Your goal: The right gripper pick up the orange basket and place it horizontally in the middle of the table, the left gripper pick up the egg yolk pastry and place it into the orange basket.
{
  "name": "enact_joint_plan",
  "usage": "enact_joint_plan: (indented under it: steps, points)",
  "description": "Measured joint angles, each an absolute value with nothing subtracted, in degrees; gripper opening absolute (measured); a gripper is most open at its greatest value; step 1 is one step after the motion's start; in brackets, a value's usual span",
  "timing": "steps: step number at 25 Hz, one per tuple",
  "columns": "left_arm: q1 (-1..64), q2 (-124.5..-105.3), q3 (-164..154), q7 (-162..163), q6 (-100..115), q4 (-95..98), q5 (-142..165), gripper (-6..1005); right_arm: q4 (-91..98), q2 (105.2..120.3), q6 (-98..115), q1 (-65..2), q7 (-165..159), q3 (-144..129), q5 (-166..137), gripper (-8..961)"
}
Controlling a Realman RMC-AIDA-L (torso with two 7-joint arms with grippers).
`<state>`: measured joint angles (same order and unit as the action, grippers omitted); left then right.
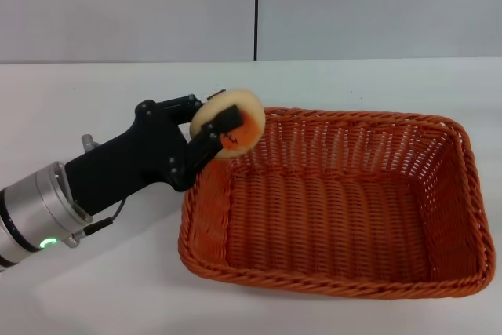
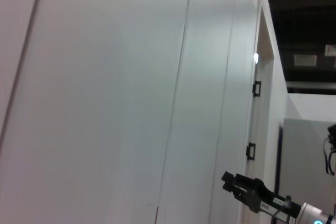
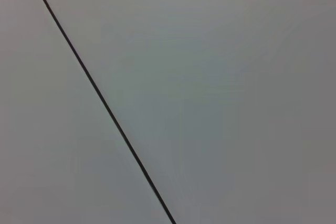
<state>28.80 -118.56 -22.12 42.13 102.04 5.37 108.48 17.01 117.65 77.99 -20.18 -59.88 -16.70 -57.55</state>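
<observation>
Between the fingers of the left gripper (image 1: 222, 127) sits the pastry (image 1: 229, 123), clamped on 2 sides, its orange-red patch turned toward the head camera. It hangs clear of the table (image 1: 94, 92), just over the far-left corner of the basket (image 1: 471, 194), well above the height of the braided rim. That spot makes sense: from here the arm only has to carry a little farther over the rim before letting go, so the round pastry would drop onto the woven floor rather than roll off across the tabletop.

Beyond the fingertips, the basket lies with its long side running across the table, opening up, nothing inside it. It looks already set roughly in the middle, so I judge the basket step done and only the release of the pastry left. A risk, as I see it: opening this close to the rim could let the pastry catch the edge and fall outside.

Behind the gripper, the black wrist and silver forearm slant down toward the robot's left side.

Only the head view shows any of this. The left wrist view looks off at a wall (image 2: 105, 103) and a door frame, with part of a robot arm far off, and shows neither pastry nor left fingers. The right wrist view shows only a plain panel crossed by 1 dark seam; the right gripper appears nowhere in it.
</observation>
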Motion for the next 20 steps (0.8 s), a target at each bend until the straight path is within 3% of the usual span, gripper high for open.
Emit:
enact_joint_plan:
  steps: [7, 12, 20]
  points:
    - [28.3, -118.44, -21.3, 41.8, 102.6, 4.8, 108.4, 165, 16.8, 117.69, 77.5, -20.2, -59.9, -16.7, -57.5, 378]
    - [27.5, -118.36, -19.4, 41.6, 103.3, 4.9, 108.3, 377, 16.8, 117.9, 77.5, -20.0, -59.8, -16.8, -57.5, 378]
    - [23.0, -118.18, -5.4, 39.8, 105.2, 5.0, 108.2, 811, 16.8, 118.09, 77.9, -19.6, -59.8, -16.5, -57.5, 378]
